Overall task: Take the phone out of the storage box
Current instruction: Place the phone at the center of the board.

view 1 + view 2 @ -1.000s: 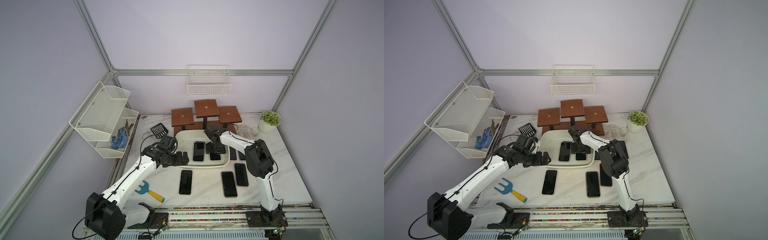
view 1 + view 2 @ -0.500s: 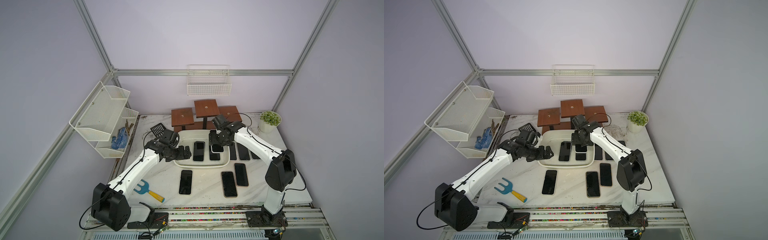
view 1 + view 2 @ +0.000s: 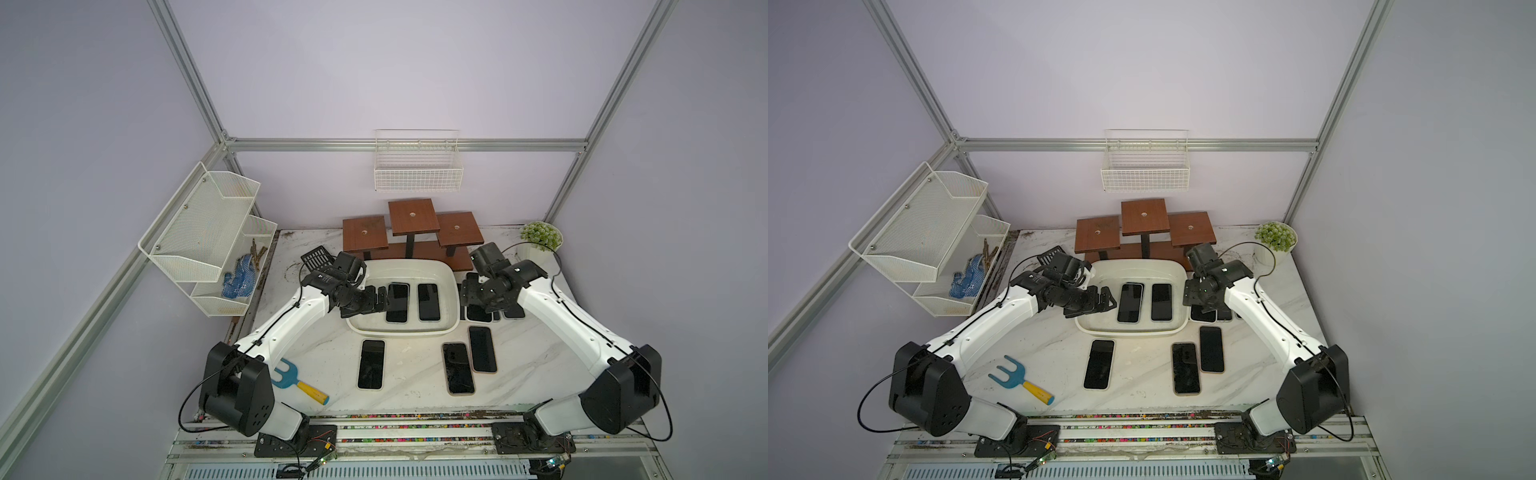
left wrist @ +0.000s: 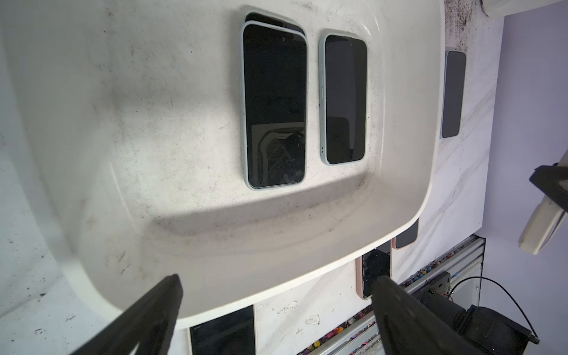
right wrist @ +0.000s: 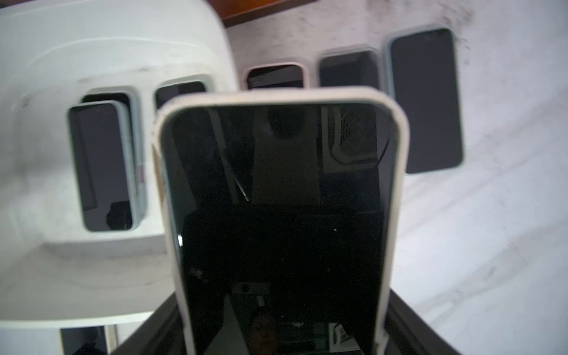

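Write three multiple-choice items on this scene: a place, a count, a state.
1. The blue fork lies: A) in the mesh shelf; B) in the wire basket; C) on the table by the left arm's base.
2. Brown stand tops behind the storage box: A) two; B) three; C) four.
3. The right pincer is: A) shut on a phone; B) open, empty; C) shut on the blue fork.
Key: 1 C, it rests on the marble; 2 B, three squares show; 3 A, its wrist view shows the phone clamped.

White arm links [image 3: 286, 322], black joint housings [image 3: 239, 390], thin black cables [image 3: 180, 411] looping outside.
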Tool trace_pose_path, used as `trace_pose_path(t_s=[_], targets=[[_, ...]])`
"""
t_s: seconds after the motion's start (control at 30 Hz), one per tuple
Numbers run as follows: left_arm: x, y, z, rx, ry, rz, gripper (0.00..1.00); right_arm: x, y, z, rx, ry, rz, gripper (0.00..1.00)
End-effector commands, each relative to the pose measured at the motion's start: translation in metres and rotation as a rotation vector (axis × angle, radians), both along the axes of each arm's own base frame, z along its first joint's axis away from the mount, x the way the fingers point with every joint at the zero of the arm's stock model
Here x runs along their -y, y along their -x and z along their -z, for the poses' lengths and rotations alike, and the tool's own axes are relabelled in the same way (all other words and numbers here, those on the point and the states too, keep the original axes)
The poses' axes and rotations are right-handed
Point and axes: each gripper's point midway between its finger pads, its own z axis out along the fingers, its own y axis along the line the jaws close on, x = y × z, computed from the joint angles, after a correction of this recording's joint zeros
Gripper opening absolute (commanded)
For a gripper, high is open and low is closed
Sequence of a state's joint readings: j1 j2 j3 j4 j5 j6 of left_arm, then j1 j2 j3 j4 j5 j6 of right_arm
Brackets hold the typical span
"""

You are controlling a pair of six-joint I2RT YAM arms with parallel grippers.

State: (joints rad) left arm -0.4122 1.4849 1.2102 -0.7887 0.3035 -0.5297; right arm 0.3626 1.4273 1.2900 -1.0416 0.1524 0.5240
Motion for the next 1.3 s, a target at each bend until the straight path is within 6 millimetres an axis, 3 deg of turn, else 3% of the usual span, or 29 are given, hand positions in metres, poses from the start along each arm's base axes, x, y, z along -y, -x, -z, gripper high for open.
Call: trace_pose_path(t_s=[0.0,0.27,0.47,0.63,0.77,0.87,0.97,1.17,1.27], targets=[[0.008,-0.012,-0.018,0.062,0.049,0.023,1.00,0.042,0.013,0.011,-0.007,0.022,0.144,0.61],[0.008,-0.008,-0.016,0.063,0.046,0.039,1.00,0.103,0.040,0.068,-0.092,-0.059,0.380,0.62],[0.005,-0.001,-0.010,0.055,0.044,0.045,1.00,0.121,0.043,0.090,-0.145,-0.050,0.411,0.62],[0.004,0.002,-0.009,0.059,0.041,0.052,1.00,0.121,0.029,0.088,-0.168,-0.001,0.257,0.64],[0.005,0.001,-0.009,0.060,0.041,0.061,1.00,0.115,0.009,0.070,-0.099,-0.028,0.149,0.64],[0.007,-0.002,-0.009,0.063,0.043,0.069,1.00,0.121,-0.003,0.049,-0.045,0.038,0.079,0.64],[0.009,-0.005,-0.011,0.069,0.042,0.079,1.00,0.122,-0.006,0.040,-0.048,0.096,-0.048,0.64],[0.014,-0.012,-0.011,0.069,0.051,0.093,1.00,0.143,0.011,0.056,-0.193,0.238,-0.108,0.65],[0.016,-0.013,-0.012,0.068,0.056,0.099,1.00,0.154,0.009,0.060,-0.196,0.300,-0.104,0.65]])
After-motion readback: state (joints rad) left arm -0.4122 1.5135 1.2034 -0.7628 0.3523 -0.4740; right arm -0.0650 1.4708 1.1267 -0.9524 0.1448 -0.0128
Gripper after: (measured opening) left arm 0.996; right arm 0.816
